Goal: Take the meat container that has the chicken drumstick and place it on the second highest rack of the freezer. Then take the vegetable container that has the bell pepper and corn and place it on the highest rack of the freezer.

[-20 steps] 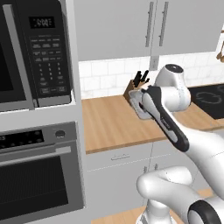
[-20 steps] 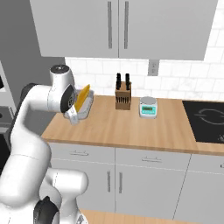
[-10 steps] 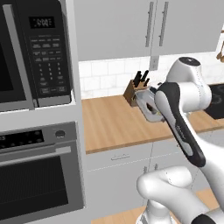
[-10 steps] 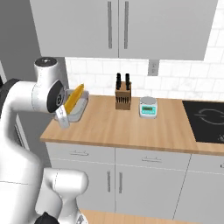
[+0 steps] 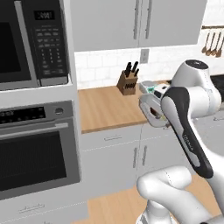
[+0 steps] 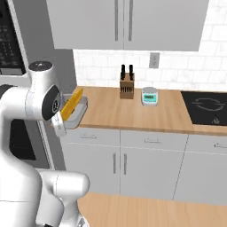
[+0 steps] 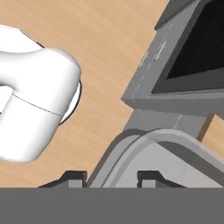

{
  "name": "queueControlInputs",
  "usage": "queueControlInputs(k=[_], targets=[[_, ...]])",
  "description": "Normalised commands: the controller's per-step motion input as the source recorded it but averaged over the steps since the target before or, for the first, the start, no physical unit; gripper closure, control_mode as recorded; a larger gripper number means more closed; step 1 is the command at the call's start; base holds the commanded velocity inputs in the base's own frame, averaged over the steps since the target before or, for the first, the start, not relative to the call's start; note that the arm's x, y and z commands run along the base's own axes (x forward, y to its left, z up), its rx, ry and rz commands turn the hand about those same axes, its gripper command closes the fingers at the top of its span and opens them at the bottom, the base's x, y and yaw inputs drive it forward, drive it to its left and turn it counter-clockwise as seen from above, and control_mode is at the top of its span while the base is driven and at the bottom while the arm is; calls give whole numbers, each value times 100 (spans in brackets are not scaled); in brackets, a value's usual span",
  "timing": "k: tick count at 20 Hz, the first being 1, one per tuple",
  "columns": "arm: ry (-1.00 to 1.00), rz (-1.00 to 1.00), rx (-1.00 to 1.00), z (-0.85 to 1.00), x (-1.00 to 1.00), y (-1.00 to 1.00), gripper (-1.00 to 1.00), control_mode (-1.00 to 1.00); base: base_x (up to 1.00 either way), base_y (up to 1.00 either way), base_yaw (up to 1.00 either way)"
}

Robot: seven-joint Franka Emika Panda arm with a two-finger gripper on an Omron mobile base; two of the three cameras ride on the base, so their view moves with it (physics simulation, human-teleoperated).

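Note:
My gripper [image 7: 111,177] is shut on the rim of the grey vegetable container [image 7: 175,153], whose curved edge runs up between the two fingertips [image 7: 72,177]. In the right base view the container [image 6: 80,111] hangs tilted in front of the counter's left end, with the yellow corn [image 6: 71,105] lying in it and the hand [image 6: 59,125] at its left. The left base view has the container [image 5: 148,106] half hidden behind my forearm, with a small brown bit, perhaps the bell pepper [image 5: 159,117], at its low edge. The meat container, the chicken drumstick, the freezer and its racks are out of view.
A knife block [image 6: 127,84] and a small kitchen scale [image 6: 149,96] stand at the back of the wooden counter [image 6: 128,115]. A black cooktop [image 6: 206,106] lies to the right. The wall oven [image 5: 35,153] and microwave [image 5: 30,43] rise left of the counter [image 5: 105,109].
The whole picture has shifted, so the base has moved. The arm has swung the tilted container from above the counter out past its front edge.

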Motion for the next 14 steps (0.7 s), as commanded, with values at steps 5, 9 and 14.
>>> queueControlInputs(k=[5, 9, 14], targets=[[0, 0, 0, 0, 0, 0, 100, 100, -100, 97, 0], [0, 0, 0, 0, 0, 0, 100, 100, -92, 100, 5], [0, 0, 0, 0, 0, 0, 100, 100, -49, 100, 5]])
